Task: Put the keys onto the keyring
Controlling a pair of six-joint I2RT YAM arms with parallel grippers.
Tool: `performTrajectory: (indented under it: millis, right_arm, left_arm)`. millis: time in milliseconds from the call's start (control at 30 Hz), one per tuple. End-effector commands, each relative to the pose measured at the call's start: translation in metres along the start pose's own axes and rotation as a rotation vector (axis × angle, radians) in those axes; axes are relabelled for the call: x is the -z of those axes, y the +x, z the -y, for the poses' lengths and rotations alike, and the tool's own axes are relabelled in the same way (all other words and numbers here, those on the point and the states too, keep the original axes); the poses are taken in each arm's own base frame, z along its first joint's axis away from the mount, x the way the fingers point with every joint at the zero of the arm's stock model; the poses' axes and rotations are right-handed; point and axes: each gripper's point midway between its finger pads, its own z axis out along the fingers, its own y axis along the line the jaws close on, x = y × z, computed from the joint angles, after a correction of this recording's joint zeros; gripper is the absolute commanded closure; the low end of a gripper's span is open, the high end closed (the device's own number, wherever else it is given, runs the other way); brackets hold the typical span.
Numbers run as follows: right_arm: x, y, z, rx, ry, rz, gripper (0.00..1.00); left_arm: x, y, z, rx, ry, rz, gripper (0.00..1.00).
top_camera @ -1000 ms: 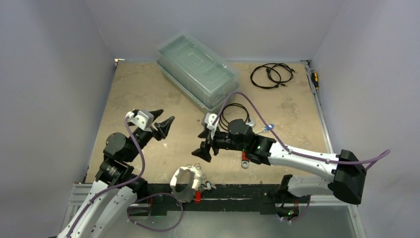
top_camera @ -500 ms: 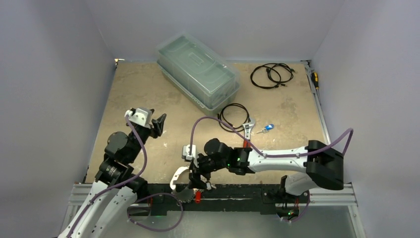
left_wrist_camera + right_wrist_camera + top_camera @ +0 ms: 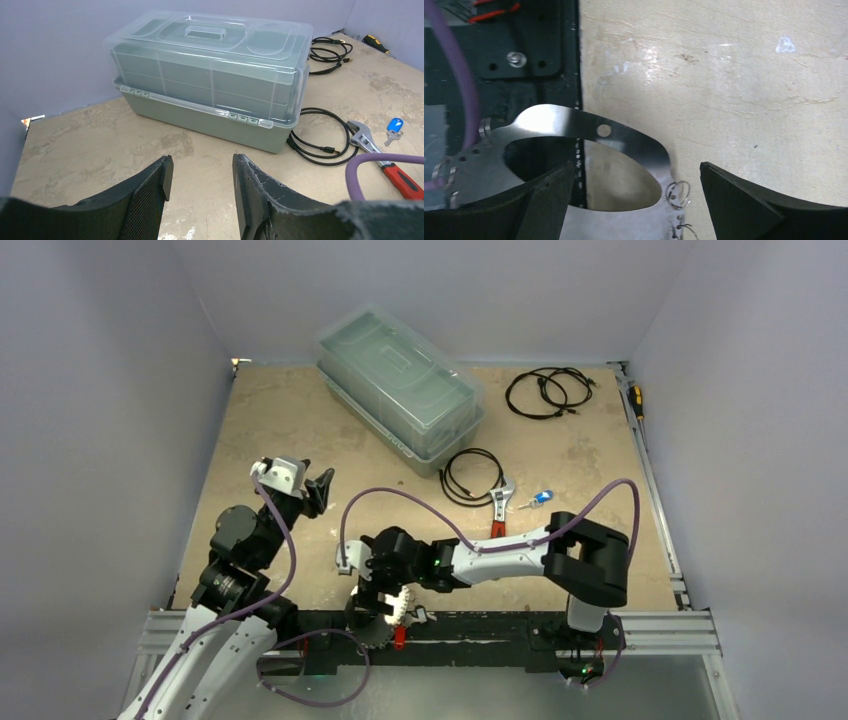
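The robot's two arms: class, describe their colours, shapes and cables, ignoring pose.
The left arm and right arm both have white link shells joined by rounded black joint housings. A purple cable loops loosely outside each, reaching a small white wrist block. The fingers are matte black tapering wedges; one left finger has a mesh-patterned pad.

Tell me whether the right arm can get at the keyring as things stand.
Probably yes. The right gripper hangs over a metal plate at the near edge of the table, and the keyring lies farther in, beside the wrench. Its jaws are wide open, and nothing lies on top of the keyring.
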Motion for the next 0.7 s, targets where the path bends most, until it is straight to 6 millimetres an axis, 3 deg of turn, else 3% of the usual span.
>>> performTrajectory:
  millis: [0, 167, 300, 400, 500, 600, 667]
  right_arm:
    - [-0.004, -0.022, 0.010, 0.090, 0.068, 0.025, 0.01]
    - [-0.020, -0.016, 0.016, 0.112, 0.098, -0.014, 0.01]
    - [-0.032, -0.012, 0.019, 0.111, 0.109, -0.035, 0.07]
    - [-0.039, -0.005, 0.023, 0.105, 0.127, -0.073, 0.23]
    - [-0.039, 0.001, 0.024, 0.105, 0.130, -0.090, 0.51]
    - [-0.038, 0.005, 0.024, 0.103, 0.132, -0.093, 0.65]
    - [-0.036, 0.009, 0.028, 0.100, 0.157, -0.105, 0.68]
  left_arm:
    - [0.003, -0.022, -0.005, -0.009, -0.019, 0.049, 0.51]
    - [0.004, -0.024, -0.005, -0.007, -0.018, 0.054, 0.52]
    - [0.004, -0.024, -0.005, -0.007, -0.018, 0.054, 0.52]
    - [0.005, -0.025, -0.005, -0.008, -0.018, 0.057, 0.52]
    - [0.005, -0.024, -0.005, -0.008, -0.018, 0.056, 0.52]
    - [0.005, -0.025, -0.005, -0.008, -0.018, 0.057, 0.52]
    - [0.005, -0.024, -0.005, -0.008, -0.018, 0.056, 0.52]
